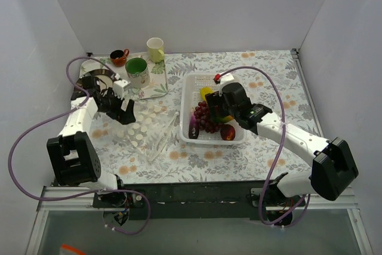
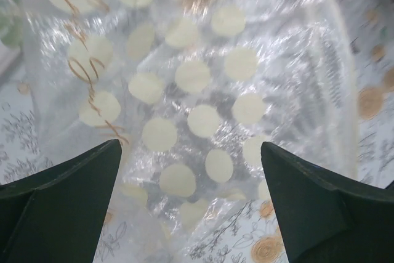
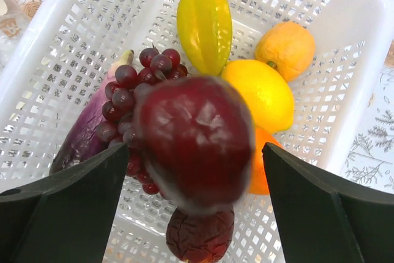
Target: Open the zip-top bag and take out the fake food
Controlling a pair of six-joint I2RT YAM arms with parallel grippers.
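Plastic zip-top bag [image 2: 203, 90] lies beneath the left gripper [image 2: 191, 146]
Both grippers gape, gripping nothing; the right gripper [image 3: 194, 149] frames a loose red fruit [image 3: 194, 127] (probably light, hard); bag looks floppy, slick, so pinch its edge.

Far-left corner crowded: brown mug [image 1: 119, 57], green mug [image 1: 137, 71], pale cup [image 1: 156, 49] close together, metal ring [image 1: 98, 79] just beside left arm [image 1: 80, 119]. Left gripper [image 1: 123, 111] low over zip-top bag [image 1: 149, 131], fingers [image 2: 61, 201] wide apart, only crinkled dotted plastic between them. Narrow strip of bare tablecloth [image 1: 197, 157] between bag and white basket [image 1: 210, 142]. Basket floor largely taken: starfruit [image 3: 205, 26], lemon [image 3: 258, 93], orange fruit [image 3: 285, 48], grape bunch [image 3: 126, 87], eggplant [image 3: 83, 133], dark red fruit [image 3: 200, 238]; bare mesh along far wall and left side in right wrist view. Blurred red fruit [image 3: 194, 137] fills most of right gripper [image 3: 192, 147] gap, thin slivers either side. Purple cable [image 1: 250, 68] arcs over tablecloth right of basket; broad bare cloth there and along far wall.
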